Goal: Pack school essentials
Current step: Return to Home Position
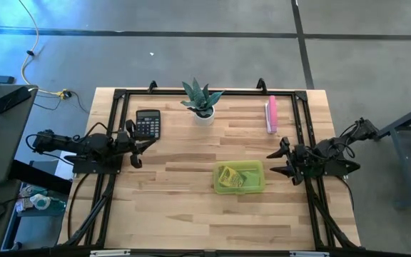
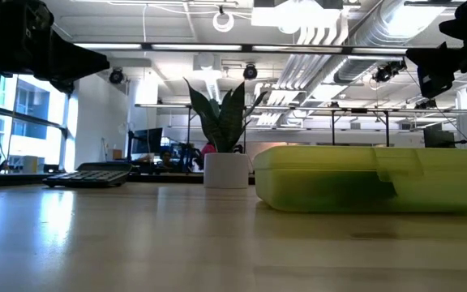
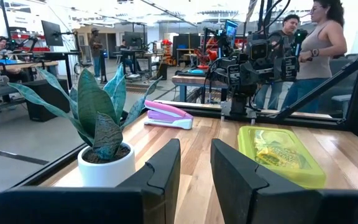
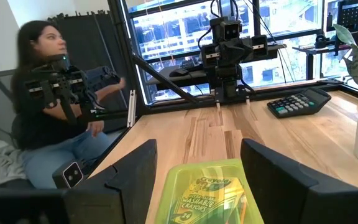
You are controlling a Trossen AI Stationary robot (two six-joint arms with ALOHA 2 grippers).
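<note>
A translucent green box [image 1: 240,177] with its lid shut lies flat on the wooden table right of the middle; it also shows in the low view [image 2: 375,177]. Through its lid I see the yellow crayon box [image 4: 211,191], also in the left wrist view [image 3: 277,155]. The other school essentials are hidden or out of view. My left gripper [image 1: 138,146] is mostly shut and empty above the table's left edge, beside the calculator. My right gripper [image 1: 280,163] is open and empty, just right of the green box, pointing at it.
A black calculator [image 1: 148,123] lies at the far left. A potted plant in a white pot [image 1: 203,103] stands at the far middle. A pink bar-shaped thing [image 1: 271,114] lies at the far right. People stand or sit beyond the table's edges [image 3: 319,43] [image 4: 55,106].
</note>
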